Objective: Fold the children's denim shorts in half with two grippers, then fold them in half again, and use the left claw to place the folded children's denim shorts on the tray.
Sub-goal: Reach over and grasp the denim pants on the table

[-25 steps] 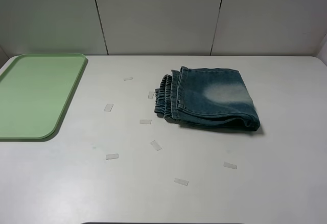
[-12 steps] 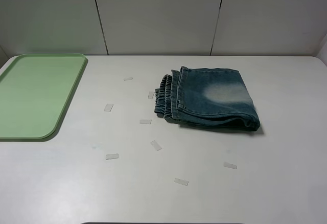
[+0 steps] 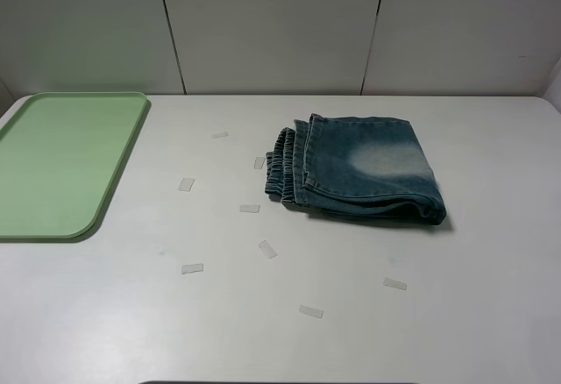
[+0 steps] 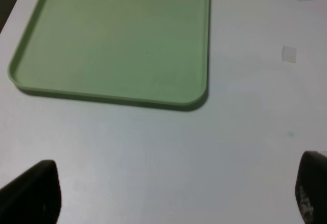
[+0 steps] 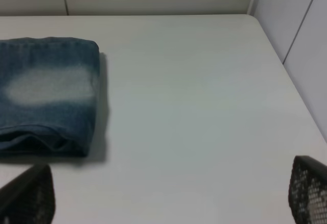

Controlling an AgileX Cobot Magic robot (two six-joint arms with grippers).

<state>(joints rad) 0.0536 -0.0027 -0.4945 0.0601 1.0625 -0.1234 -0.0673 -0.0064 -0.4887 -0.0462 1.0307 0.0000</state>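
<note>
Your white table (image 3: 105, 314) carries the pale green tray (image 3: 61, 165) at far left, bare to receive the garment. The folded children's denim shorts (image 3: 368, 169) lie right of centre, seemingly ready for pickup. The left gripper (image 4: 171, 191) and right gripper (image 5: 168, 191) both gape wide, holding nothing.

Shorts (image 3: 364, 172) faded blue, pale bleached patch; tray (image 3: 61, 165) pale green.

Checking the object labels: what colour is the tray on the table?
Pale green, plain, with no pattern. The tray shows best in the left wrist view.
</note>
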